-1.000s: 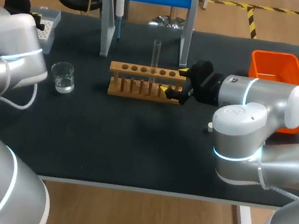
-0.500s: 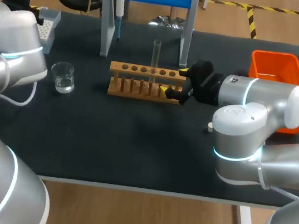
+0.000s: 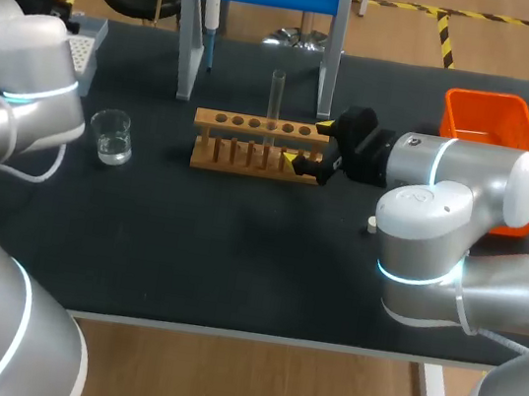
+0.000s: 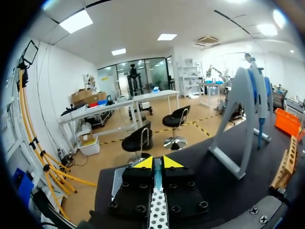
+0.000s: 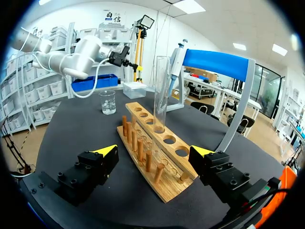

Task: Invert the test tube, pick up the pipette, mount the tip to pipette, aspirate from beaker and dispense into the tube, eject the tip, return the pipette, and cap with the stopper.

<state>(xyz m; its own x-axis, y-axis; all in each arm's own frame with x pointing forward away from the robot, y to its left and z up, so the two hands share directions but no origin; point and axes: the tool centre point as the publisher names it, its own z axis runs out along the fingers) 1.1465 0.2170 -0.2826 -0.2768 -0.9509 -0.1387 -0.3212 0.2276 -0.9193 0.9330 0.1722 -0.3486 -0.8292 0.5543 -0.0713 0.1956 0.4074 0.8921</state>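
Clear glass test tube [image 3: 276, 95] stands upright in the pale wooden rack [image 3: 233, 144] mid-table, so inversion looks done. The right gripper [image 3: 308, 143] sits at the rack's 3 o'clock, fingers wide apart astride its end, gripping nothing. The left gripper [image 4: 158, 163], fingers drawn together, hangs over the perforated white tip box [image 3: 87, 50] at 10 o'clock. The white-and-blue pipette [image 3: 212, 1] hangs untaken at 12.

The pale brown test tube rack [image 3: 259, 145] is matt, unvarnished-looking wood. The tall clear test tube [image 3: 276, 95] and the small clear beaker [image 3: 111, 135] look like smooth, shiny glass. The black table cover [image 3: 236, 254] is matt and cloth-like. The orange rectangular bin [image 3: 486, 117] is glossy plastic. The right arm's silver shell [image 3: 467, 178] is smooth, with a satin sheen.
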